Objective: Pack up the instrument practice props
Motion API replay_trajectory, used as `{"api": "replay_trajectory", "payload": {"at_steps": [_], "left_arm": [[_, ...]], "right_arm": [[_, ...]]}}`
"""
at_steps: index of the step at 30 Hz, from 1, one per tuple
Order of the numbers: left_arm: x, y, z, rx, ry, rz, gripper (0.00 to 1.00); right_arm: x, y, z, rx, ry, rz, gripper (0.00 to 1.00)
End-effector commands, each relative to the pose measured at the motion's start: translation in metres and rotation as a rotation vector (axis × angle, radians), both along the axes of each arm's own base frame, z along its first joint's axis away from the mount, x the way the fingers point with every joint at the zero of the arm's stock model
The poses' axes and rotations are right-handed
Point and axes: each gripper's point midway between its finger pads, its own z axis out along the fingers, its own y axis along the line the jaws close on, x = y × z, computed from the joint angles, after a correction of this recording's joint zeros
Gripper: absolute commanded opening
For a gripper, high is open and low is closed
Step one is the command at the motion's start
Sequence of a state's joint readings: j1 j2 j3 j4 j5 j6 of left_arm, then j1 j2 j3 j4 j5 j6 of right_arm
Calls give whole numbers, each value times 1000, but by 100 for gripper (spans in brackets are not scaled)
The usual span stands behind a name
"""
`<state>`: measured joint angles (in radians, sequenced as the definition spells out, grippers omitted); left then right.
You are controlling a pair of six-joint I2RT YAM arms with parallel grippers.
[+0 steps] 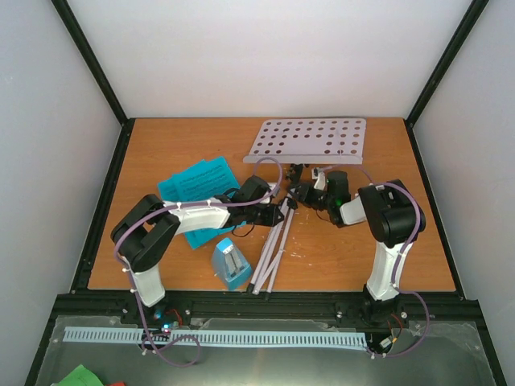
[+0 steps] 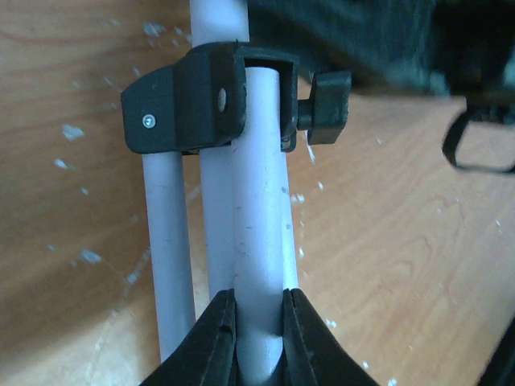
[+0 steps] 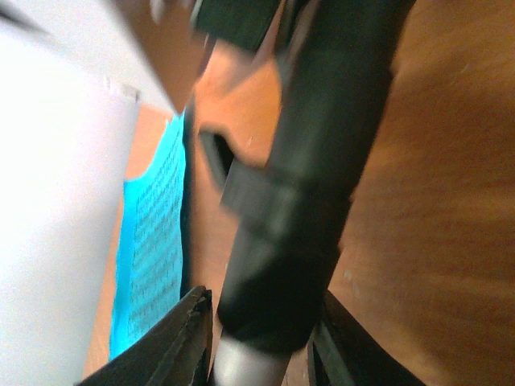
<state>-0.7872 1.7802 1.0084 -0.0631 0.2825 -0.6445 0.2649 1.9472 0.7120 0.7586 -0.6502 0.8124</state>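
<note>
Grey music stand lies on table, legs folded together. Left claw clamped on one grey leg tube. Right claw straddles black shaft; view blurred, grip unclear. Metronome upright beside leg ends. Sheet music partly under left arm.

A white slotted strip lies near the wooden table's front edge.

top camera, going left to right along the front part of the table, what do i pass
left arm → light-blue metronome → folded stand legs → right arm
</note>
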Motion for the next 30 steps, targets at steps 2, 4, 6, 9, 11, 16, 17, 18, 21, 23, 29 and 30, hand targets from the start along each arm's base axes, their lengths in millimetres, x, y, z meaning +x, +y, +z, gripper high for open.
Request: {"api": "replay_trajectory", "payload": {"at_steps": [2,4,6,9,11,16,17,18,21,23,29,30], "left_arm": [[74,-6,61,-107,-287,140,0],[74,-7,62,-112,-286,141,0],[73,-9,63,-121,-285,135,0],[74,-10,64,-127,-283,132,0],[73,-10,63,-126,-281,131,0],[72,-12,61,-124,-275,121,3],[72,-12,61,-124,-274,118,6],[72,-12,62,-125,-274,115,11],[71,-11,67,-127,-283,113,29],[71,-10,72,-129,-295,111,38],[70,-16,105,-170,-359,70,64],[70,-16,114,-177,-376,66,68]], "right_arm": [[-26,17,-2,-33,-75,151,37],[-27,15,-3,-40,-76,143,40],[-27,13,-4,-46,-76,134,43],[-29,12,-3,-54,-79,128,49],[-30,10,-2,-64,-85,122,54],[-34,2,5,-104,-104,103,66],[-35,-1,6,-111,-106,97,67],[-37,-3,9,-118,-112,92,69],[-41,-12,18,-125,-130,72,74],[-44,-18,26,-135,-146,70,75],[-53,-25,54,-194,-212,86,77],[-50,-34,61,-202,-222,63,78]]}}
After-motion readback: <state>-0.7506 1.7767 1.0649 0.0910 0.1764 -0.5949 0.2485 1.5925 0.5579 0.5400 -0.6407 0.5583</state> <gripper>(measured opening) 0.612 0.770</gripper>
